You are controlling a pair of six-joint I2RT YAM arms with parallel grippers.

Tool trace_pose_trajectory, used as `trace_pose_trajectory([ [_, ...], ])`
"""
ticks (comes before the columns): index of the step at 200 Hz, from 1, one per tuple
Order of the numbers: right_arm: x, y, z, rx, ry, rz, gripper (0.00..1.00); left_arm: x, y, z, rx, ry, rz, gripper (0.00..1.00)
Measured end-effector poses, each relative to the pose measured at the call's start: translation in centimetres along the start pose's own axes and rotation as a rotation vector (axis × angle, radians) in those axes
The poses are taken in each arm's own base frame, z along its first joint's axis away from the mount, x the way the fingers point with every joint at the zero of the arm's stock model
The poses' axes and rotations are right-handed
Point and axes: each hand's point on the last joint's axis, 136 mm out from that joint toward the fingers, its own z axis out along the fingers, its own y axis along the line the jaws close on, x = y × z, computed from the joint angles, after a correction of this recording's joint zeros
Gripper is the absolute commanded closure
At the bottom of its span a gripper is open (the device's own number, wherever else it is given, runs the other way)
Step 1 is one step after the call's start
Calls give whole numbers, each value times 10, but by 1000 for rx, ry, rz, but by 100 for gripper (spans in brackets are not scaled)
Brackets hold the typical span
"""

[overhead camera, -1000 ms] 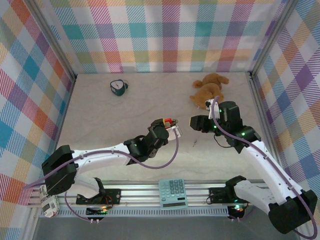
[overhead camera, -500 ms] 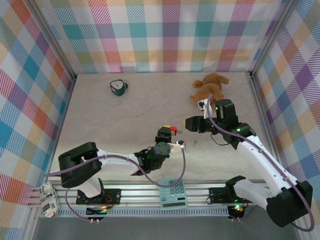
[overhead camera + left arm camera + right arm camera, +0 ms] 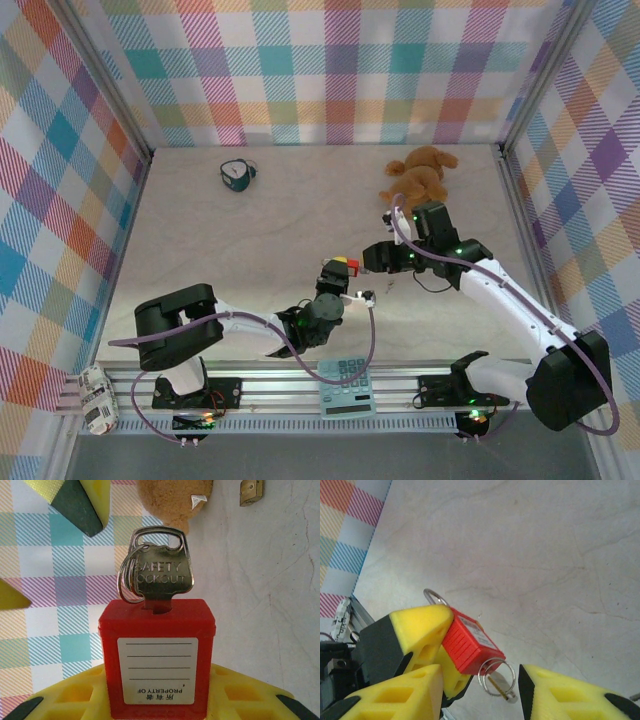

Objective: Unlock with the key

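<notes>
Left end effector (image 3: 336, 271) clamping red padlock (image 3: 157, 655) | key (image 3: 163, 575) sitting in its slot | right end effector (image 3: 480, 680) gaping partway, flanking the key

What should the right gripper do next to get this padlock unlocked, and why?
Probably close the right gripper on the key. The key sits in the red padlock, which the left gripper holds, and its head lies between the right gripper's open jaws, ungripped.
</notes>
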Motion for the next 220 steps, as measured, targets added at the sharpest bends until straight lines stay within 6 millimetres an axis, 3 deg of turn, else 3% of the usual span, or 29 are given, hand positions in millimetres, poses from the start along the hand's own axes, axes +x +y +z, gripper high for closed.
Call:
trace_pose_trajectory([
  [97, 17, -17, 8, 77, 73, 20, 59, 0, 1, 0, -3, 4, 0, 78],
  [220, 19, -23, 14, 112, 96, 21, 59, -7, 2, -5, -16, -10, 44, 81],
])
